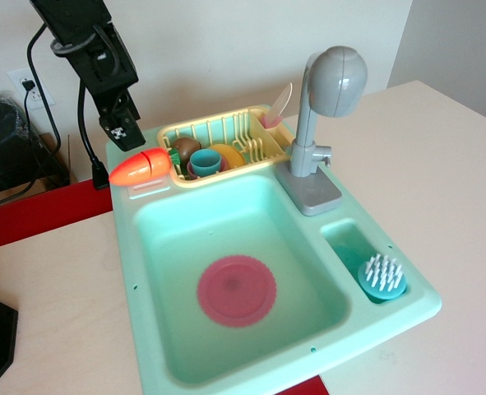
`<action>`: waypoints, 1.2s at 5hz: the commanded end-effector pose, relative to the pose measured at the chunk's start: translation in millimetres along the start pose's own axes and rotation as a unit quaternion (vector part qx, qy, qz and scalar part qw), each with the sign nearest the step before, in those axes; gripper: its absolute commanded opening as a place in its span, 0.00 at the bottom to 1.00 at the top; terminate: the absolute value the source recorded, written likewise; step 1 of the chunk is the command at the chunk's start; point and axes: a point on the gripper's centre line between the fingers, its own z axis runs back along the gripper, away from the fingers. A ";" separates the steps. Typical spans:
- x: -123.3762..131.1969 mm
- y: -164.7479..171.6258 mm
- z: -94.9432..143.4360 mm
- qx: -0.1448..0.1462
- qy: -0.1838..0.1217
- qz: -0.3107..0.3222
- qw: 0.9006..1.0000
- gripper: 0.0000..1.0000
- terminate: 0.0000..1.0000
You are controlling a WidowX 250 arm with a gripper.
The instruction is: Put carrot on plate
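The orange carrot (141, 167) with its green stub pointing right lies at the back left corner of the teal sink (136, 271), on its rim. My black gripper (124, 134) hangs right above the carrot, its tips very close to the carrot's top. I cannot tell whether they touch it or how the jaws stand. The pink-red plate (237, 290) lies flat on the bottom of the sink basin, well in front of and to the right of the carrot. It holds nothing.
A yellow dish rack (259, 148) at the sink's back holds a brown round toy (185, 149), a teal cup (207, 162) and a yellow dish (230, 154). A grey faucet (323, 107) stands at the back right. A teal brush (381, 276) sits in the small side compartment.
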 end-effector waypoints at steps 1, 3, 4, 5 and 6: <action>0.0 0.0 0.0 0.000 0.000 0.000 1.000 1.00 0.00; 3.2 5.4 -13.4 -0.003 0.013 0.009 1.000 1.00 0.00; 1.1 4.1 -23.5 -0.008 0.025 0.011 1.000 1.00 0.00; -2.2 1.8 -33.4 -0.009 0.039 0.013 0.999 1.00 0.00; -4.5 1.0 -39.8 -0.010 0.050 0.014 0.999 1.00 0.00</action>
